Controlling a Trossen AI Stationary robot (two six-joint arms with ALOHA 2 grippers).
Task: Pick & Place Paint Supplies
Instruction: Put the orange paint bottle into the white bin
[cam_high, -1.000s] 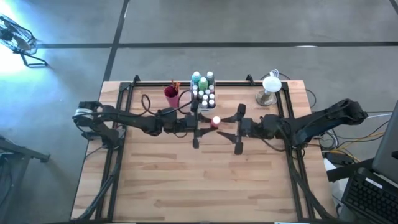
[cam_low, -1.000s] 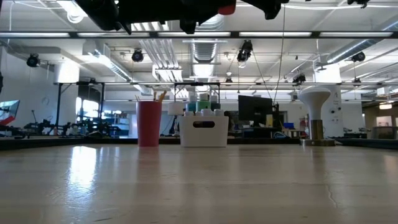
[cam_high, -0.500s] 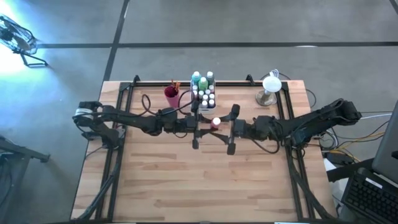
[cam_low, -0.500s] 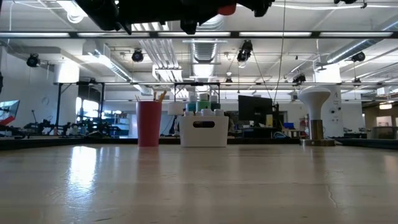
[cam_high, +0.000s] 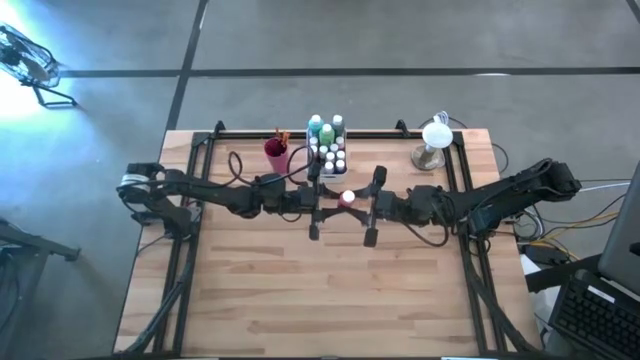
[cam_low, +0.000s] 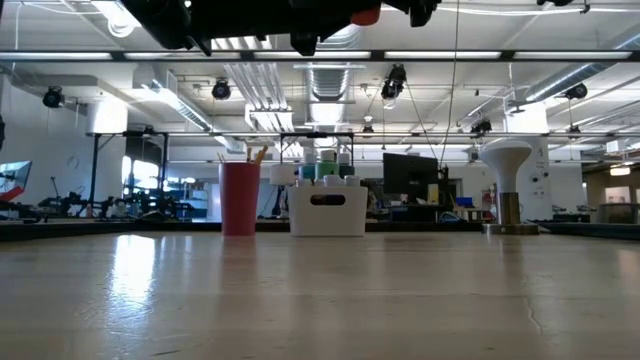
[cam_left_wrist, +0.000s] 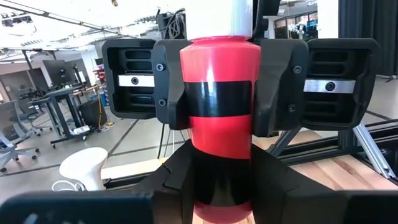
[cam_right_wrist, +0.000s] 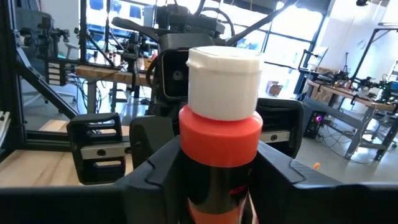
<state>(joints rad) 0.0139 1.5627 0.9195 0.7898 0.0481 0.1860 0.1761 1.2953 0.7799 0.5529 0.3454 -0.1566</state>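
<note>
Above the middle of the table (cam_high: 300, 290), the two arms meet head-on with a red bottle (cam_high: 347, 197) between them, which reads as a handover in mid-air. The left gripper (cam_high: 318, 205) pinches the bottle's body; in its wrist view the fingers (cam_left_wrist: 174, 168) clasp the lower half of the bottle (cam_left_wrist: 219, 124). The right gripper (cam_high: 370, 205) faces it from the other side, and in both wrist views its dark pads sit against the bottle's sides, so it appears to be still closing on the bottle (cam_right_wrist: 221, 149), though whether it already bears any weight cannot be told. Holding with both at once would likely guard against a drop while the bottle changes sides. The bottle is held well off the table, seen at the top edge of the low view (cam_low: 364, 14). It is a small round bottle, bright red, with a black band around its middle and a white cap (cam_right_wrist: 224, 81) with a hinge-like lip. Behind the grippers, at the far edge, stands a white tray (cam_high: 328, 165) holding more bottles (cam_high: 326, 135), green, teal and white-capped, and just beside it a magenta cup (cam_high: 276, 154) with brushes (cam_high: 282, 135) standing in it. That is presumably where the red one is bound.
</note>
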